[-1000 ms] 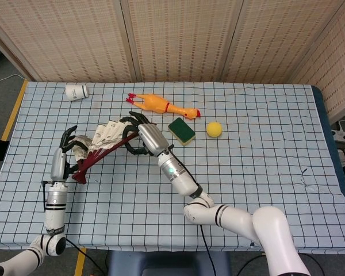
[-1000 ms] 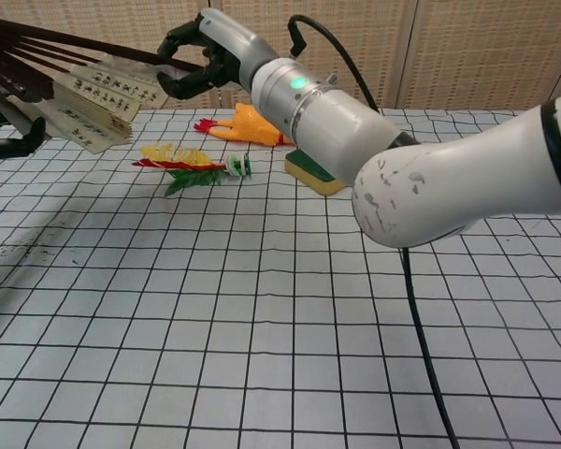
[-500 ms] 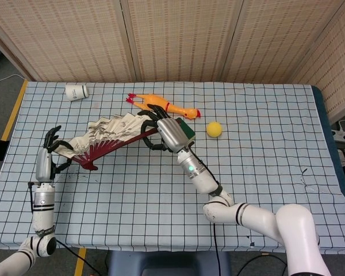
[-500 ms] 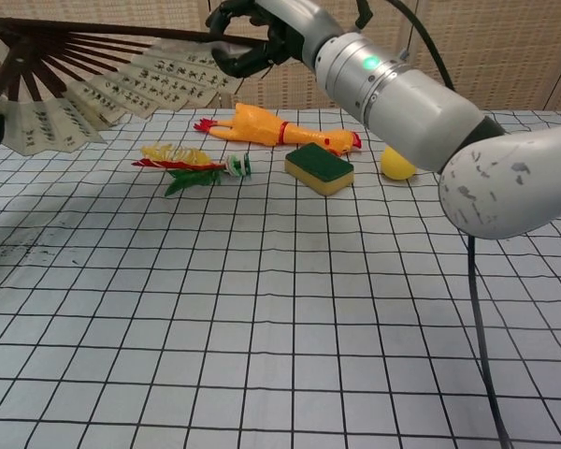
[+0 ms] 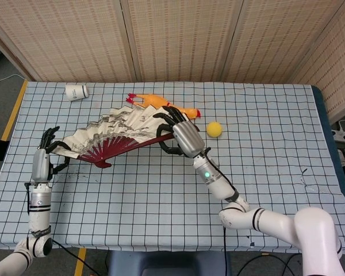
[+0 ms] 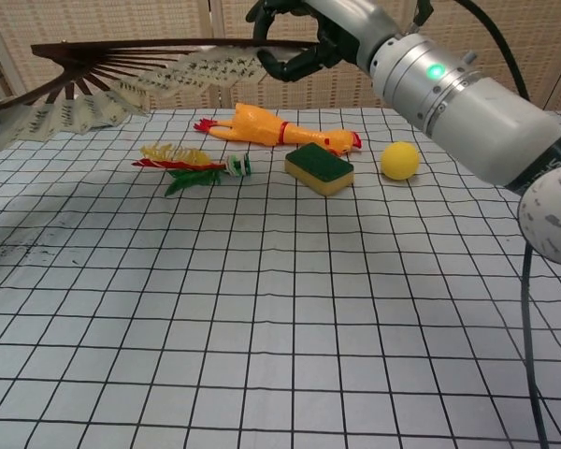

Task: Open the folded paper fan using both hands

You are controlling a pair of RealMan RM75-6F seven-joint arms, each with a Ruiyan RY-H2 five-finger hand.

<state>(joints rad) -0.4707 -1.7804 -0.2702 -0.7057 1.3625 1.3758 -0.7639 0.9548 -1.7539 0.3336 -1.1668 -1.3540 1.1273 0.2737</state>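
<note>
The paper fan (image 5: pixel 118 133) hangs above the table, spread wide, with dark red ribs and cream leaves bearing ink writing. My left hand (image 5: pixel 47 150) grips its left outer rib near the table's left edge. At the other end, beside the chicken toy, my right hand (image 5: pixel 181 135) grips the right outer rib. The fan's pivot (image 5: pixel 103 164) points toward me. In the chest view the fan (image 6: pixel 122 89) arcs across the top left and the right hand (image 6: pixel 299 42) holds its upper rib. The left hand is cut off at that view's left edge.
A rubber chicken (image 6: pixel 271 131), a green sponge (image 6: pixel 319 168) and a yellow ball (image 6: pixel 399 160) lie behind the fan to the right. A feathered toy (image 6: pixel 192 161) lies under the fan. A paper cup (image 5: pixel 76 91) lies tipped at the far left corner.
My right hand has swept to the right with its rib and the left hand has drawn left, so the fan has spread from half shut to a wide arc.
</note>
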